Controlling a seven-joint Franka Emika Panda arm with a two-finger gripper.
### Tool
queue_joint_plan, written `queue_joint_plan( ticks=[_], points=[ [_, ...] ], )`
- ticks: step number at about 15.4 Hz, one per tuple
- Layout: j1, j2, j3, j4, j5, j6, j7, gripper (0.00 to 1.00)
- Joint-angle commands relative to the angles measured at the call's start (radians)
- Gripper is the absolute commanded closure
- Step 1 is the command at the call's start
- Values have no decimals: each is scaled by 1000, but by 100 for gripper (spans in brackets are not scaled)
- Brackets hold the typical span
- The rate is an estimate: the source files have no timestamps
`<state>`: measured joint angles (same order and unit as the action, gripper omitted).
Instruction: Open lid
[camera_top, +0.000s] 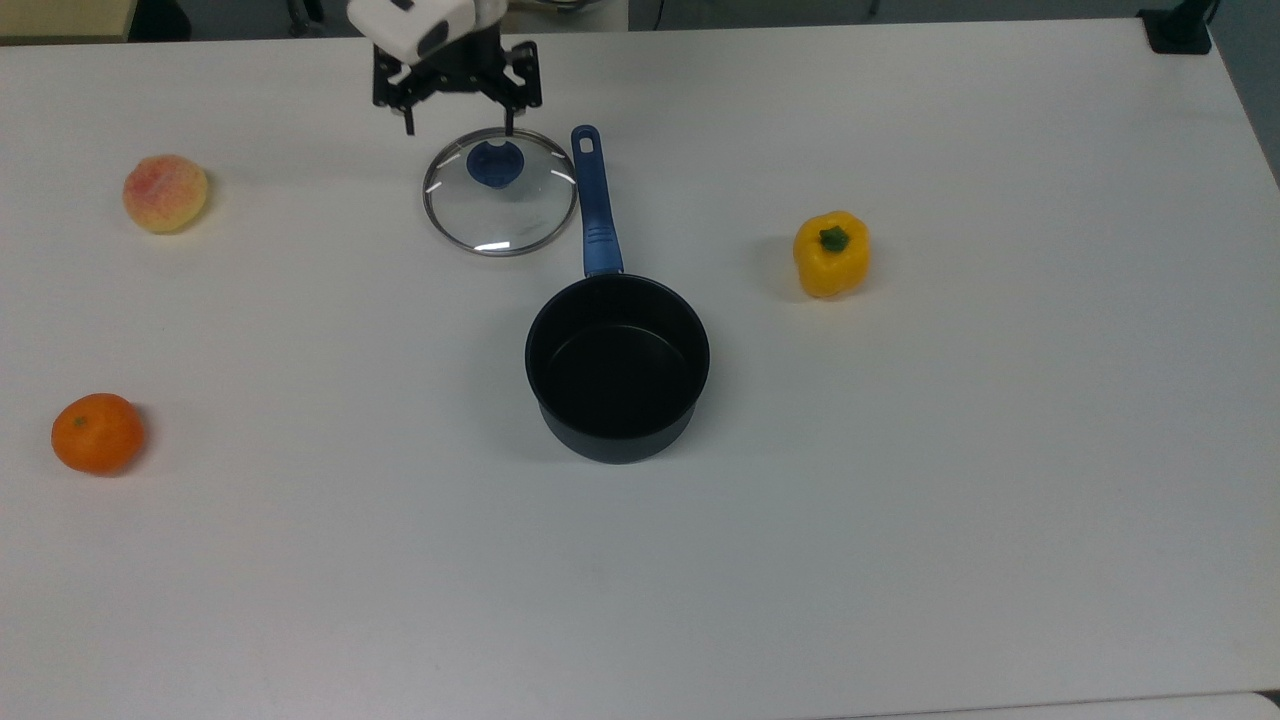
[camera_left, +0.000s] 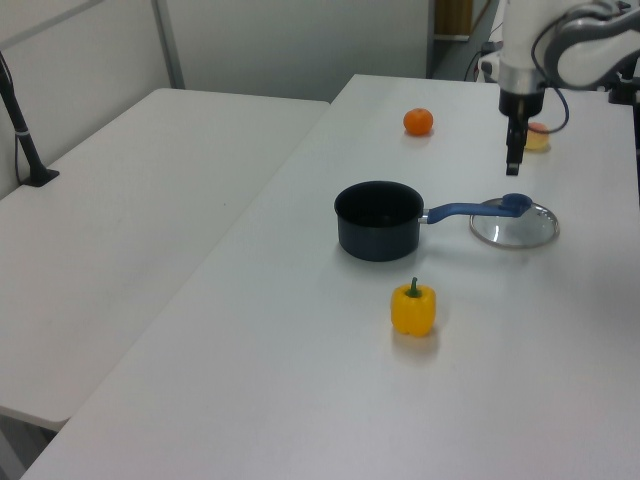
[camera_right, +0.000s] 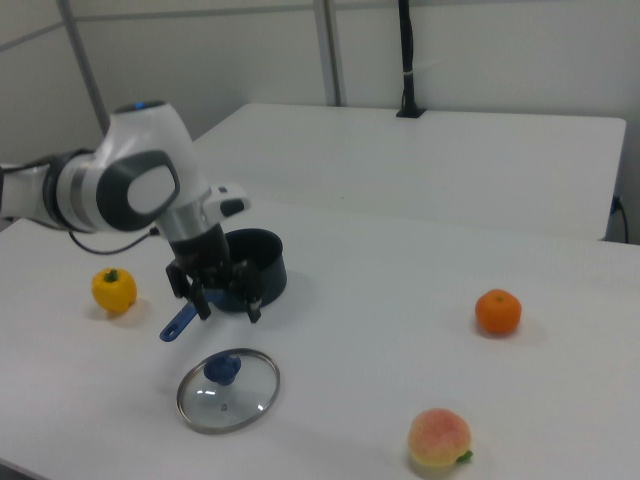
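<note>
1. Round clear glass lid (camera_top: 499, 204) with a thin steel rim and a blue central knob (camera_top: 494, 164) lies flat on the white table (camera_top: 900, 500), knob up. It is off the pan, just beside the pan's handle on the top view's left; in the right view (camera_right: 229, 389) it sits at the near table edge.
2. Black saucepan (camera_top: 617, 367) stands upright and uncovered, its inside bare and dark. Its long blue handle (camera_top: 594, 202) runs toward the top view's upper edge, alongside the lid's rim — whether the two touch I cannot tell.
3. Claw (camera_top: 458, 126) of the white arm hangs above the table past the lid's far rim in the top view, apart from the knob. Its two black fingers (camera_top: 509, 122) stand spread wide and hold nothing; the right view (camera_right: 225, 301) shows the same spread, with air between claw and lid.
4. In the left view the claw (camera_left: 514, 165) points straight down, well above the knob.
5. Yellow bell pepper (camera_top: 831, 254) stands on the top view's right of the pan, well apart.
6. Pink-and-yellow peach (camera_top: 165, 193) lies on the top view's left, level with the lid.
7. Orange tangerine (camera_top: 97, 433) — lower on the top view's left, well apart from everything else.
</note>
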<state>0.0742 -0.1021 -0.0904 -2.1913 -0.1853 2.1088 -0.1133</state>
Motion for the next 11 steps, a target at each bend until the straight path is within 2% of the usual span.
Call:
queue_joint_plan(
  ticks=[1, 5, 8, 11],
  points=[
    [-1, -5, 1, 169, 50, -147, 29, 0],
    [9, -4, 1, 367, 170, -337, 29, 0],
    [10, -2, 5, 461, 237, -432, 41, 0],
    [12, 2, 20, 518, 288, -472, 191, 0]
  ],
)
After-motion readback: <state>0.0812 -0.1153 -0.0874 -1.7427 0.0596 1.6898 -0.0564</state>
